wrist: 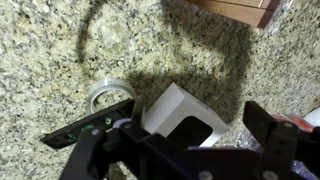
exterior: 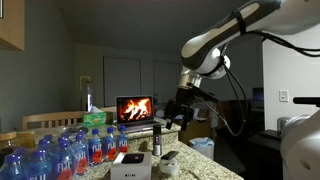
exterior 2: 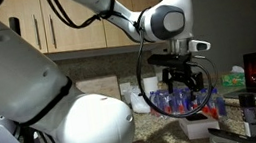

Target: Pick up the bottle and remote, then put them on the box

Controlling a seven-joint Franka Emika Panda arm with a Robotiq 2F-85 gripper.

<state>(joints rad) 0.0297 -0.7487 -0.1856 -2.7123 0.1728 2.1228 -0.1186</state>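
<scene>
The white box with a dark mark lies on the granite counter right under my gripper in the wrist view. It also shows in both exterior views. The dark flat remote lies on the tape roll beside the box. The slim dark bottle stands upright next to the box, and it also shows in an exterior view. My gripper hangs above the box. Its fingers are wide apart and empty.
Several clear water bottles with blue and red labels stand in a cluster next to the box. A tape roll lies under the remote. A brown edge is at the far side. A screen showing a fire stands behind.
</scene>
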